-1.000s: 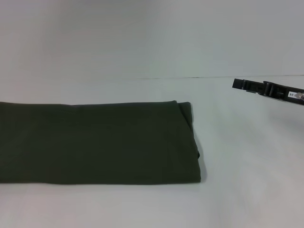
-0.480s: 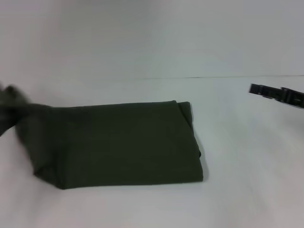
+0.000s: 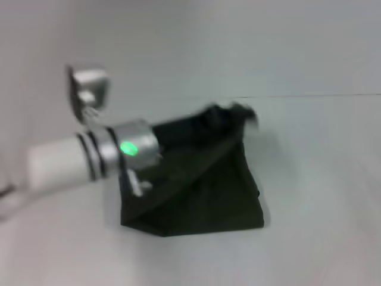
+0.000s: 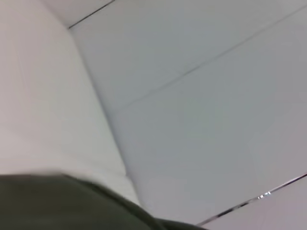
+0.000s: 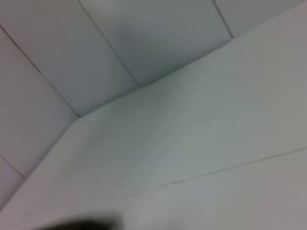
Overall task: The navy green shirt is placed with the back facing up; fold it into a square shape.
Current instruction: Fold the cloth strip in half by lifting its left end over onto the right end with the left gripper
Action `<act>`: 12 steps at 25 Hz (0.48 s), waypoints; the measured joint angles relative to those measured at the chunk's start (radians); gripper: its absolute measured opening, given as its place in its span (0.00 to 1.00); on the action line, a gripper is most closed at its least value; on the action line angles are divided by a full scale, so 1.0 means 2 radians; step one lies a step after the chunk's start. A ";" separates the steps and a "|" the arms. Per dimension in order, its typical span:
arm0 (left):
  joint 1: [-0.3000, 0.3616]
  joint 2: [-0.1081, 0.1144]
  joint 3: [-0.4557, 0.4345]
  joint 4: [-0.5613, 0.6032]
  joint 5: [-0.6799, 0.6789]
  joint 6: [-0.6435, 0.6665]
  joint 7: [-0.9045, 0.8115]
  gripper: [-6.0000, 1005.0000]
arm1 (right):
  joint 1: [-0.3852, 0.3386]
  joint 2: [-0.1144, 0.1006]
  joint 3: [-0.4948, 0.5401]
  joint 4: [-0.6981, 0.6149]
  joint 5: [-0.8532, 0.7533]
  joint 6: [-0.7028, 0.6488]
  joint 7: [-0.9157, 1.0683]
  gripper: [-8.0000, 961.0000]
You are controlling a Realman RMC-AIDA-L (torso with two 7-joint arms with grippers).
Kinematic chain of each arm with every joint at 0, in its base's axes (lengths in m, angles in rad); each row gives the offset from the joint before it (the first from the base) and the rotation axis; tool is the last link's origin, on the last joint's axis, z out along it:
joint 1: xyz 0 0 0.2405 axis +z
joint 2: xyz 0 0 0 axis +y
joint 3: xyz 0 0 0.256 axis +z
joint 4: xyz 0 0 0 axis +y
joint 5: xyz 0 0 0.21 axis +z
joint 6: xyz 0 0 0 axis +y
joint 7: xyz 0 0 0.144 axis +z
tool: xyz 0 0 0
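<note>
Folded navy green shirt (image 3: 202,190) on the white table (image 3: 321,226), its left portion lifted and drawn over the lower layer toward the far right corner. Left gripper (image 3: 229,113), blurred at the raised cloth, appears to hold it; its fingers are nearly closed. Right gripper is out of sight.

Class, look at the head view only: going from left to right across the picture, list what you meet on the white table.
Left arm's white forearm → its silver wrist with the green light → the navy green shirt, its carried end lifted at the far right corner → bare white table.
</note>
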 joint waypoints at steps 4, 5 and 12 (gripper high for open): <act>-0.053 0.000 0.002 -0.175 -0.096 -0.048 0.118 0.05 | -0.015 -0.008 0.001 -0.018 -0.003 -0.010 -0.007 0.82; -0.059 0.000 -0.014 -0.217 -0.116 -0.048 0.163 0.05 | -0.017 -0.009 0.000 -0.021 -0.004 -0.010 -0.007 0.82; -0.042 -0.001 -0.089 -0.289 -0.108 0.056 0.290 0.15 | -0.007 -0.010 -0.004 -0.025 -0.020 -0.011 -0.009 0.83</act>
